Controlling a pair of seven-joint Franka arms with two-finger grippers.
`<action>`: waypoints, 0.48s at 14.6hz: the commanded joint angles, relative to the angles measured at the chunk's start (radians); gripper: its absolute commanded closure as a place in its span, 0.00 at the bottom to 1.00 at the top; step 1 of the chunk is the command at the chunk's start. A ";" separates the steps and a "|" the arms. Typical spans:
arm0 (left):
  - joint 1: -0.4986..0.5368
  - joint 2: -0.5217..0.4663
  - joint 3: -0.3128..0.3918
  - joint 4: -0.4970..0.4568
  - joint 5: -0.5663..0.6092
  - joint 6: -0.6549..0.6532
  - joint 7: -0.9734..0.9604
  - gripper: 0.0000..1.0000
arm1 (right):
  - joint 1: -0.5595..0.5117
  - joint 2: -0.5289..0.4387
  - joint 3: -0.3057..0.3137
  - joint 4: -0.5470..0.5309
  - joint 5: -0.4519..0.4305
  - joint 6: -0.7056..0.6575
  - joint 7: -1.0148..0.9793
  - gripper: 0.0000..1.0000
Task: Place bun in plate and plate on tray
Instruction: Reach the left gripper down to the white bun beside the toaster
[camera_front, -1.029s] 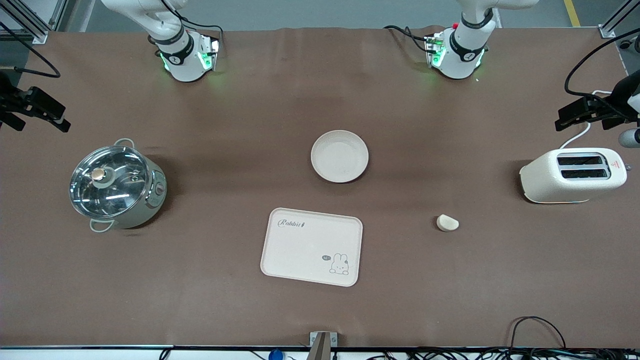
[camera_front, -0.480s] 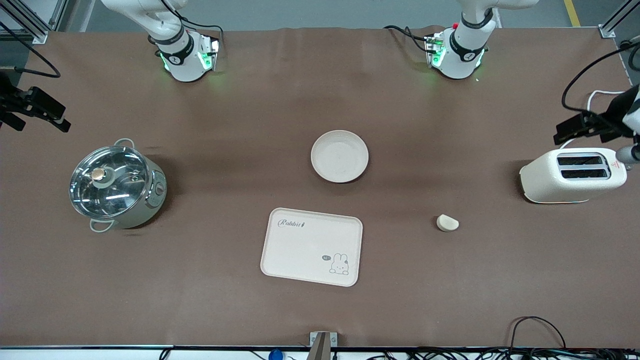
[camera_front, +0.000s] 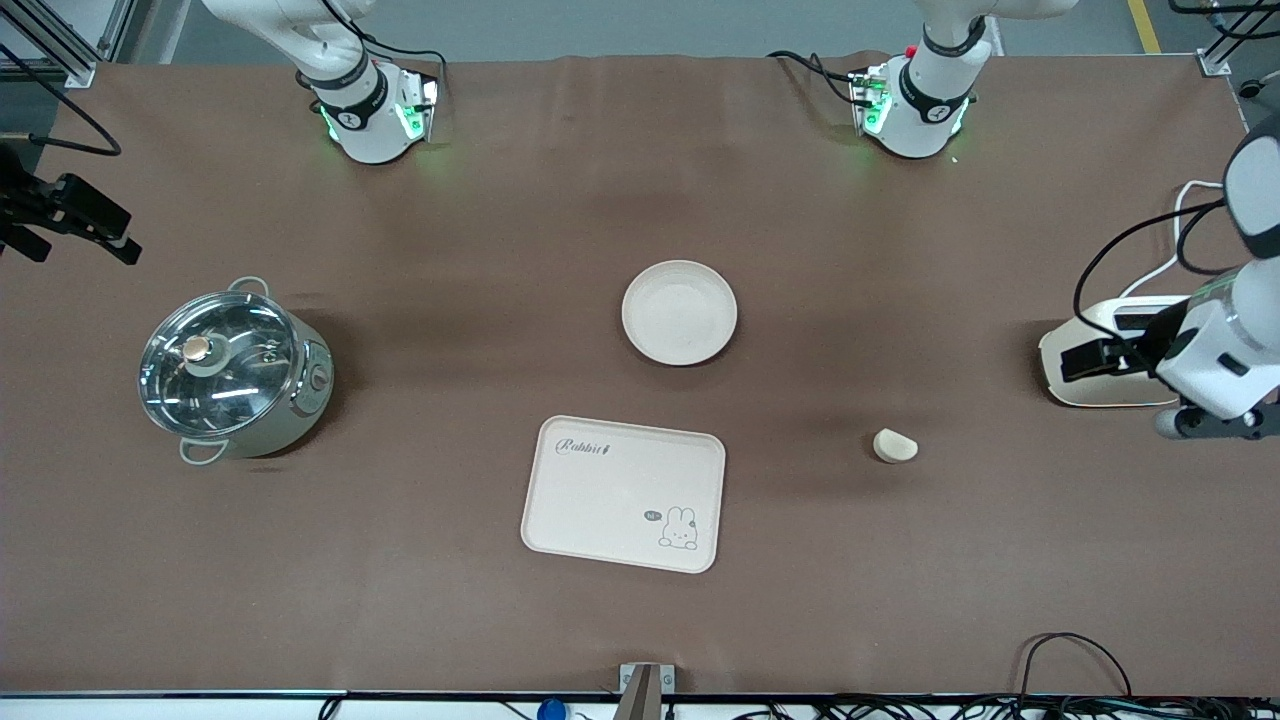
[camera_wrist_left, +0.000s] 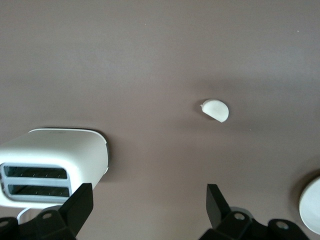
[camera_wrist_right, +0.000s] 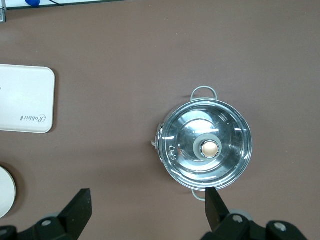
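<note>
The bun (camera_front: 895, 446) (camera_wrist_left: 216, 110), a small cream half-round lump, lies on the brown table toward the left arm's end. The round cream plate (camera_front: 680, 312) sits mid-table with nothing in it. The tray (camera_front: 623, 493) with its bunny drawing lies nearer the front camera than the plate, also bare. My left gripper (camera_front: 1085, 360) (camera_wrist_left: 148, 197) hangs open and empty over the toaster, apart from the bun. My right gripper (camera_front: 118, 235) (camera_wrist_right: 148, 200) waits open and empty over the table at the right arm's end, beside the pot.
A white toaster (camera_front: 1110, 385) (camera_wrist_left: 55, 160) stands at the left arm's end, its cord trailing toward the table edge. A steel pot with a glass lid (camera_front: 232, 372) (camera_wrist_right: 205, 147) stands at the right arm's end. Cables (camera_front: 1075, 660) lie along the front edge.
The left arm has swung down from the table's edge to over the toaster, closer to the bun. The right arm, bun, plate and tray have not moved.
</note>
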 joint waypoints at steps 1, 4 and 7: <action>-0.003 0.049 0.000 -0.014 0.006 0.060 -0.008 0.00 | -0.009 -0.002 0.003 0.000 0.010 -0.003 -0.002 0.00; -0.009 0.066 -0.003 -0.124 0.004 0.201 -0.010 0.00 | -0.006 -0.002 0.003 0.000 0.010 0.000 -0.002 0.00; -0.020 0.072 -0.011 -0.257 0.003 0.392 -0.066 0.00 | -0.009 -0.002 0.003 0.000 0.010 -0.001 0.000 0.00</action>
